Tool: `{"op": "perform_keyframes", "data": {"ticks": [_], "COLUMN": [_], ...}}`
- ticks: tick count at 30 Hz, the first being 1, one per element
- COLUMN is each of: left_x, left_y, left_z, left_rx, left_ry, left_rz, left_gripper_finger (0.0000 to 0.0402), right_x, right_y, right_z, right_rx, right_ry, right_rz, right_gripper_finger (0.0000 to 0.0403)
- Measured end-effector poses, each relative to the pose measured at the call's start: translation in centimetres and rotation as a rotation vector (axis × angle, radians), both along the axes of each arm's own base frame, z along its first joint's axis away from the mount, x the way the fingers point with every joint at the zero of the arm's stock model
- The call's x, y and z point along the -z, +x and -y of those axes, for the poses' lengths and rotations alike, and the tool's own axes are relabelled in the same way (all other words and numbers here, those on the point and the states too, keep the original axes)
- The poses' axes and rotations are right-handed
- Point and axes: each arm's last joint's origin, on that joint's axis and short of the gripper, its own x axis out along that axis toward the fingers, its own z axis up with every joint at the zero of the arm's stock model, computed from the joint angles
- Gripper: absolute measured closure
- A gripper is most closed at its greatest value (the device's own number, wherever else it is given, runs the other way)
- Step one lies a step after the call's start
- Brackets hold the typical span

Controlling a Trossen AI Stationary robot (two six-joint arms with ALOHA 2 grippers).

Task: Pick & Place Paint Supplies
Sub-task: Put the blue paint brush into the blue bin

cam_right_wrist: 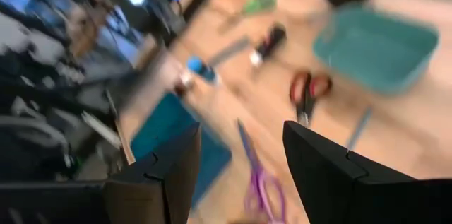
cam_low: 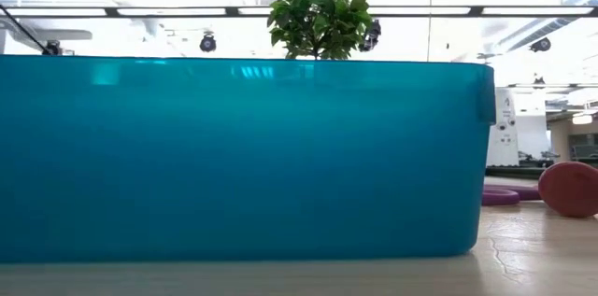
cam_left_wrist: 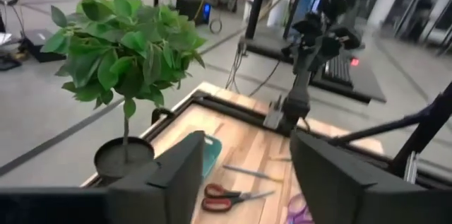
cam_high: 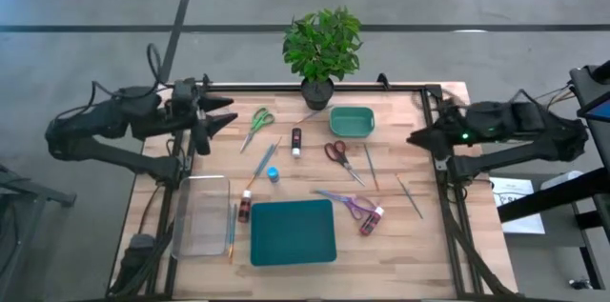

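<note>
Teal bin contents hidden; small green tray empty; both jaws open, holding nothing.

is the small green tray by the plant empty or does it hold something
Empty. In the high view the small green tray shows only its bare floor; the paint bottles and brushes lie out on the table.

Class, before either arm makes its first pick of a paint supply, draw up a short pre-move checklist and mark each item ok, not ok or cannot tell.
1. Left gripper open and empty, at the table's far left edge: ok.
2. Right gripper open and empty, at the right edge: ok.
3. Black paint bottle with white cap lies clear of the red-handled scissors: ok.
4. Dark red paint bottle free to lift: not ok, it touches the purple-handled scissors.
5. Clear plastic tray has bare floor: ok.
6. Bottle caps tight: cannot tell.
</note>
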Motion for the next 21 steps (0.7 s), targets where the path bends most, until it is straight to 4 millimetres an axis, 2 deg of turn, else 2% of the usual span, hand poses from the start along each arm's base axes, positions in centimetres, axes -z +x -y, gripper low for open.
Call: {"op": "perform_keyframes", "data": {"ticks": [6, 13, 17, 21], "left_x": [-1.1, 0.3, 0.7, 0.7], "left_y": [0.6, 0.9, 1.4, 2.2], "left_z": [0.0, 0.4, 0.8, 1.2], "left_rx": [-0.002, 0.083, 0.173, 0.262], "left_ry": [-0.029, -0.132, -0.185, -0.222], "left_rz": [-0.093, -0.162, -0.173, -0.131], "left_gripper_finger": [0.0126, 0.0119, 0.0119, 0.0119], "right_x": [1.4, 5.0, 6.5, 7.7], "right_y": [2.9, 6.1, 6.6, 6.3], "right_z": [-0.3, -0.8, -1.4, -1.6], "right_rx": [0.016, -0.064, -0.093, -0.067], "right_ry": [0.026, 0.071, 0.072, 0.097], "right_rz": [-0.288, -0.512, -0.575, -0.612], "right_gripper_finger": [0.0204, 0.0204, 0.0204, 0.0204]}}
